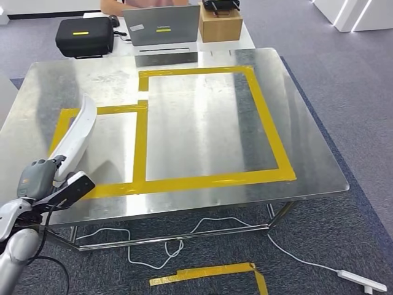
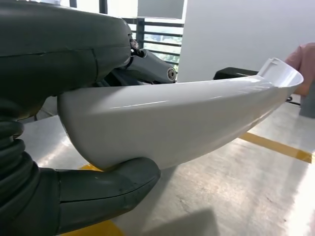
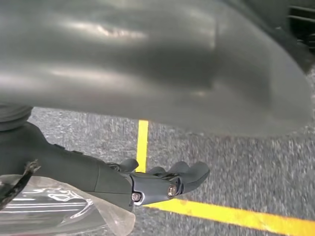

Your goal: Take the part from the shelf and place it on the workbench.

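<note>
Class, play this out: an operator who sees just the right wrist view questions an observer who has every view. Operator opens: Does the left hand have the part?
Observer: Yes, the left hand grips a white curved part by its lower end.
Operator: Is it set down yet?
Observer: No, it is held up over the metal workbench, near the smaller yellow-taped box.
Operator: What's beyond the bench?
Observer: A laptop on another table.

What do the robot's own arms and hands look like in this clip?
The left arm is silver with a black cable beside it. The left hand is grey with a small orange mark, dark fingers and ribbed cover. The right hand is dark grey with metal screws.
</note>
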{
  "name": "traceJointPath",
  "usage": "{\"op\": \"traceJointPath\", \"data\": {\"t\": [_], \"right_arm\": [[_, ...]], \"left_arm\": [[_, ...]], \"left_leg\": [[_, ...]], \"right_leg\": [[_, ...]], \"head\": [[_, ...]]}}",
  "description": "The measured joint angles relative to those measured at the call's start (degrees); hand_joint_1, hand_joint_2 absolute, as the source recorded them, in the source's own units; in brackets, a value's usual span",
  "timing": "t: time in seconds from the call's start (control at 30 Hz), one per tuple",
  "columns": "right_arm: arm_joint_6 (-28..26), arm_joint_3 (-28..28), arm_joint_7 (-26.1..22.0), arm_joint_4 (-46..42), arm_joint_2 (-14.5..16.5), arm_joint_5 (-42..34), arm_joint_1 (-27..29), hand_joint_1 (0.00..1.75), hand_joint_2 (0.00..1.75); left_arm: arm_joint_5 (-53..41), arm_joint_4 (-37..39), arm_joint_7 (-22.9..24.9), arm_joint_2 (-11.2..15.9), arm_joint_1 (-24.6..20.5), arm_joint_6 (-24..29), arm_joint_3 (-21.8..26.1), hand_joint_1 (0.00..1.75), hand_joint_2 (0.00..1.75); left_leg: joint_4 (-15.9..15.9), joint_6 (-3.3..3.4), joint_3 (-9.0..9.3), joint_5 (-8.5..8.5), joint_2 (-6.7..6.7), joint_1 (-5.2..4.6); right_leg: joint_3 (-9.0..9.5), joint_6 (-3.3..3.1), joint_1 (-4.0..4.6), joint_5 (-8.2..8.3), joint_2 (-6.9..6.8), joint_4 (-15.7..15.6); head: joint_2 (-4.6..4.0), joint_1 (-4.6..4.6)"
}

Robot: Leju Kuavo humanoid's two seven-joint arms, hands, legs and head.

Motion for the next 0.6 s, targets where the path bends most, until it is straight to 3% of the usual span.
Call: {"op": "traceJointPath", "data": {"t": [0.03,0.1,0.17,0.3,0.6], "right_arm": [[0.22,0.00,0.24,-0.01,0.00,0.02,-0.13,0.00,0.00],[0.41,0.00,0.61,-0.04,-0.01,0.14,-0.58,0.00,0.00],[0.44,0.00,0.81,-0.17,-0.01,0.38,-1.04,0.00,0.00],[0.24,0.00,1.09,-0.81,-0.03,0.86,-1.34,0.00,0.00],[0.06,0.00,1.09,-2.65,-0.31,1.32,-1.52,0.00,0.00]], "left_arm": [[-0.36,0.11,-0.38,-0.07,-0.33,-0.09,-0.58,1.75,1.75],[-0.98,0.34,-1.22,-0.18,-1.14,-0.13,-1.72,1.75,1.75],[-1.49,0.82,-2.29,-0.21,-2.05,-0.16,-2.92,1.75,1.75],[-2.09,2.72,-4.32,-0.20,-3.28,-0.26,-5.36,1.75,1.75],[-6.45,9.33,-2.77,-0.25,-5.44,-0.07,-9.03,1.75,1.75]], "left_leg": [[0.01,0.00,0.12,-0.06,-0.27,-0.06],[0.03,-0.12,0.43,-0.26,-0.70,-0.13],[0.24,-0.35,0.40,-0.43,-1.04,-0.31],[0.32,-0.25,0.24,-0.35,-1.20,-0.40],[-0.13,-0.77,0.48,-0.21,-1.18,-0.23]], "right_leg": [[0.50,-0.20,0.03,1.80,0.04,-1.83],[3.78,-0.79,0.14,6.31,0.32,-9.65],[6.63,-1.14,0.19,8.26,0.67,-15.50],[7.33,-0.83,0.24,8.30,0.86,-16.87],[7.31,-1.39,0.48,8.03,0.88,-16.60]], "head": [[0.01,-0.01],[-0.01,-0.02],[0.00,-0.05],[0.00,-0.10],[-0.01,-0.10]]}}
